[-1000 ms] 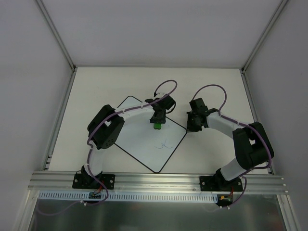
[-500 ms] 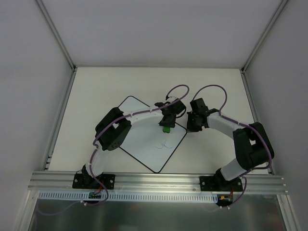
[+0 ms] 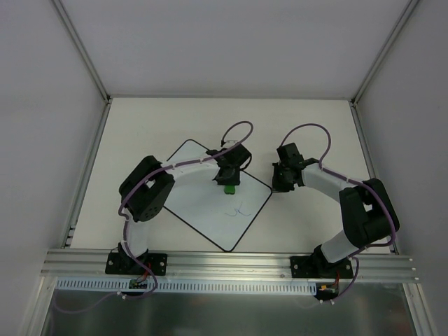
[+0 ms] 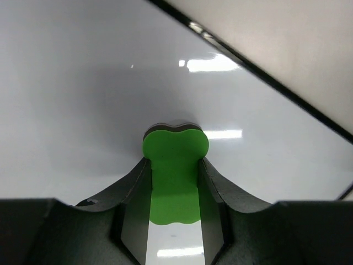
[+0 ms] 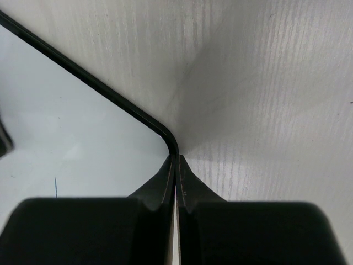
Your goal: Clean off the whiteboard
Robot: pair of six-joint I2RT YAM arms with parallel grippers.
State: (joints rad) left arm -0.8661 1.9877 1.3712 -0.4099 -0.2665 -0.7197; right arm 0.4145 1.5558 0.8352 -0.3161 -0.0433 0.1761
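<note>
The whiteboard (image 3: pixel 203 203) lies turned like a diamond on the table, with a thin dark scribble (image 3: pixel 241 208) near its right side. My left gripper (image 3: pixel 228 182) is shut on the green eraser (image 3: pixel 228 187) and holds it against the board, up and left of the scribble. In the left wrist view the eraser (image 4: pixel 174 176) sits between the fingers (image 4: pixel 135 187) on the glossy board (image 4: pixel 83 99). My right gripper (image 3: pixel 278 185) is shut, with its tips (image 5: pixel 175 160) at the board's rounded right corner (image 5: pixel 165 132).
The pale table (image 3: pixel 308 133) lies beyond the board's black edge (image 4: pixel 265 77). Grey walls and metal posts (image 3: pixel 80 49) enclose the cell. An aluminium rail (image 3: pixel 231 262) carries both arm bases at the near edge.
My left gripper carried the eraser right across the board half a second ago and has now come back left. The right arm has not moved.
</note>
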